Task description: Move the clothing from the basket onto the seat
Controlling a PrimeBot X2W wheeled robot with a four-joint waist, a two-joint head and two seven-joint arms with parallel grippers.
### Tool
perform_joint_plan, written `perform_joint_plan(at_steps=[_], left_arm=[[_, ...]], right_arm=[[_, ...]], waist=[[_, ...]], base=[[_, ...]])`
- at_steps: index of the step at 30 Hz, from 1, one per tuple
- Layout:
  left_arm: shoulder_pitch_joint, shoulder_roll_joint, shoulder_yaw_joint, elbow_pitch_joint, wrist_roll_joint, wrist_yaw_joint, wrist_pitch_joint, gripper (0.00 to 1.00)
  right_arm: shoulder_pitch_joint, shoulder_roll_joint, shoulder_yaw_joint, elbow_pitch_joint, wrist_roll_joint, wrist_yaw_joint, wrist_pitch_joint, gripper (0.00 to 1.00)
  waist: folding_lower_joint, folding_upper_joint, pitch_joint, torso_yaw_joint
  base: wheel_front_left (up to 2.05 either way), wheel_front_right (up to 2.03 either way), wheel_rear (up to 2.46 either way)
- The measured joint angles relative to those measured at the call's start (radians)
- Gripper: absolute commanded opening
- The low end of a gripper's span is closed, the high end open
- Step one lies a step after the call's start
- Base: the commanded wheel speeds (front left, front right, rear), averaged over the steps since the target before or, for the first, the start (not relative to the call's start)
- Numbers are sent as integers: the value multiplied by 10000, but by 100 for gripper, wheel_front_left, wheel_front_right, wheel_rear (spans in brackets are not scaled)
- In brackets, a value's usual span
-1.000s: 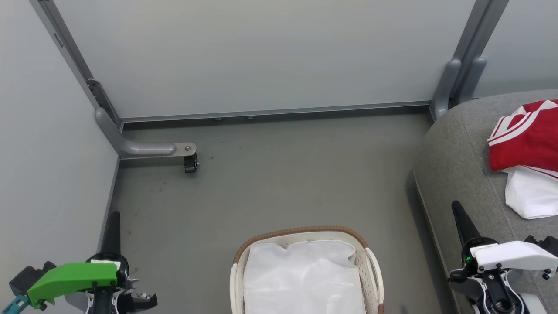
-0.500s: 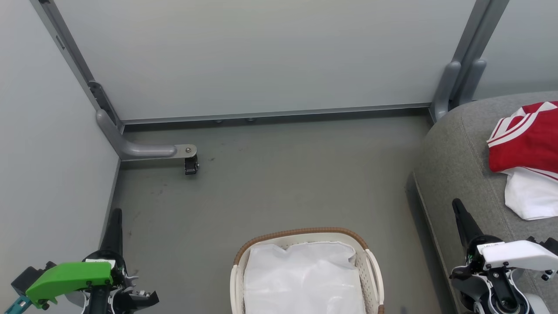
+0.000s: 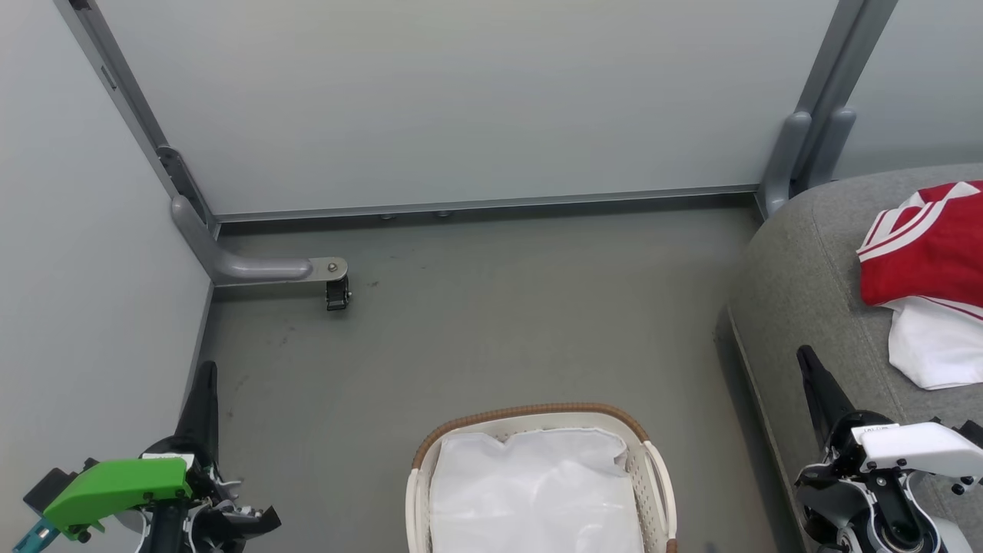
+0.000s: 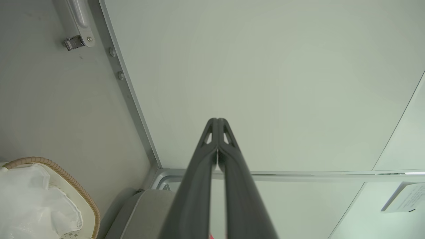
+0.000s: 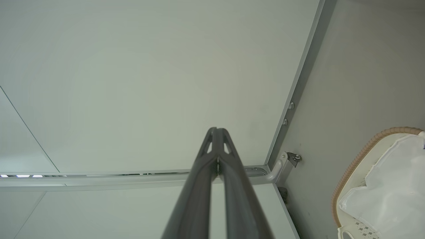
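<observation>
Pale, matte grey wall panels (image 3: 461,100) framed in slim metal rails are seen across the upper part of the head view, with a smooth, dull grey floor (image 3: 499,307) below them. At the right edge of the frame the seat (image 3: 799,307) is found: a large cushion of light-grey woven fabric with a rounded corner and a seam. The clothing (image 3: 933,257) is laid on it at the far right, a soft red garment with white stripes lying over a plain white one, both cut off by the frame edge. At the bottom centre the basket (image 3: 530,408) is set on the floor, well apart from the clothing. It is an oval of cream perforated plastic with a brown woven-look rim, lined with a glossy, crumpled white liner sheet (image 3: 534,491).

A curved grey metal foot (image 3: 253,267) with a small black caster (image 3: 336,292) is seen at the left corner of the panels. The left end effector (image 3: 206,370) is seen at the lower left above a green cover (image 3: 115,488). The right end effector (image 3: 805,355) is seen at the lower right above a white cover (image 3: 914,449), overlapping the seat's edge in the picture. In the wrist views the long, dark, tapered left fingers (image 4: 199,172) and right fingers (image 5: 199,186) are pressed together at the tips, with nothing held.
</observation>
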Motion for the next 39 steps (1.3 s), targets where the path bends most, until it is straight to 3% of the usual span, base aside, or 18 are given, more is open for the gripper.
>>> perform_joint_plan(at_steps=[39], left_arm=[[-13, 4, 0, -29, -265, 0, 75, 0]], right_arm=[[-7, -4, -19, -21, 261, 0, 79, 0]], waist=[[0, 0, -16, 1]], base=[[0, 0, 0]])
